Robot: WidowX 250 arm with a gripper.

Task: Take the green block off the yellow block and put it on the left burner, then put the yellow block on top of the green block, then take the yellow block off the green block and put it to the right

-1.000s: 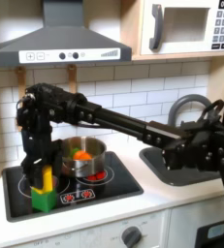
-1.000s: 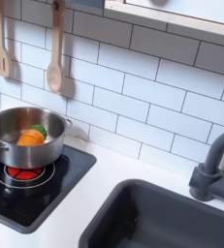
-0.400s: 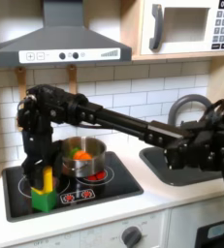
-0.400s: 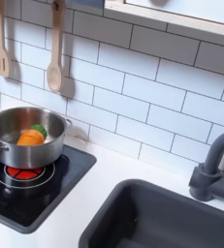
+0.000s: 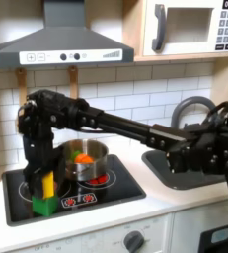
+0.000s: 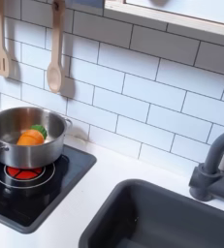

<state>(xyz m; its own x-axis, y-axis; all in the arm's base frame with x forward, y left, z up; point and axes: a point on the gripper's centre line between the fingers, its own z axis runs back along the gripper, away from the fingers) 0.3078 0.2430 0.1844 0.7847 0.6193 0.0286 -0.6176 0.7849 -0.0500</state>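
Note:
In the first exterior view the yellow block [image 5: 47, 183] stands upright on the green block [image 5: 44, 205]. The stack sits at the front of the left burner [image 5: 25, 186] of the black cooktop [image 5: 120, 185]. My gripper [image 5: 37, 174] hangs straight down from the long black arm, directly over the yellow block, with its fingers around it. One dark finger shows beside the block. The jaws look open and the block rests on its own.
A steel pot [image 5: 84, 158] [image 6: 24, 136] holding orange-and-green toy food [image 6: 30, 138] stands on the other burner, right of the stack. Further right are the sink [image 5: 185, 170] [image 6: 172, 218] and grey faucet [image 6: 215, 165]. Wooden utensils [image 6: 53, 58] hang on the tiled wall.
My arm has shifted very slightly near the stack. The yellow block and the green block have stayed where they were.

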